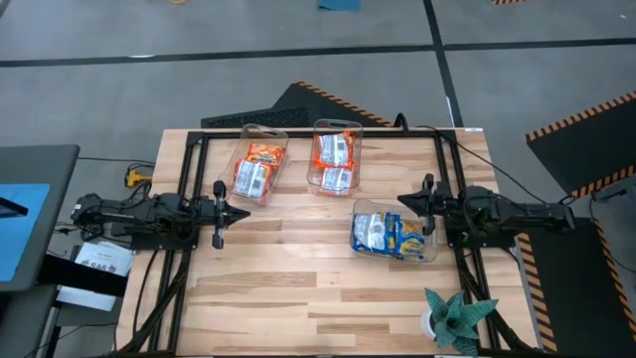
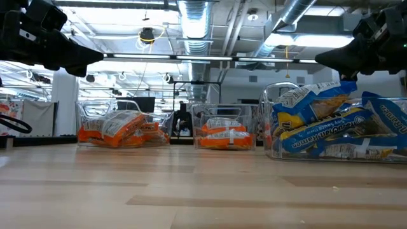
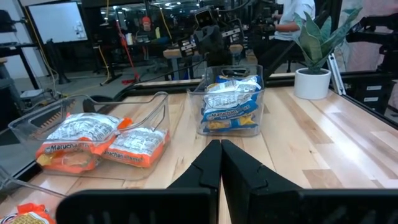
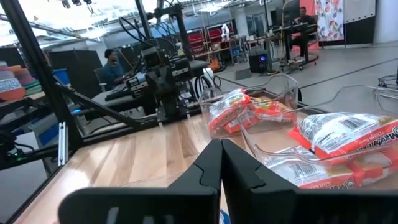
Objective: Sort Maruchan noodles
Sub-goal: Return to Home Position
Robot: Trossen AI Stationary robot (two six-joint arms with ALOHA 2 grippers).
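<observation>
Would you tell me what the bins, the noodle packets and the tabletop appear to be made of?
The bins look like clear, glossy rigid plastic: packets show through their walls. The noodle packets seem thin printed film, crinkled and shiny. The tabletop appears light wood, with visible grain and plank seams.

Glossy plastic packets (image 1: pixel 376 233), clear plastic bins (image 1: pixel 264 130), matt wood table (image 1: pixel 298 288)

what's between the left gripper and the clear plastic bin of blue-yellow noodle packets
Only bare wooden tabletop, per the high view, from the left gripper to the clear plastic bin of blue-yellow noodle packets.
</observation>
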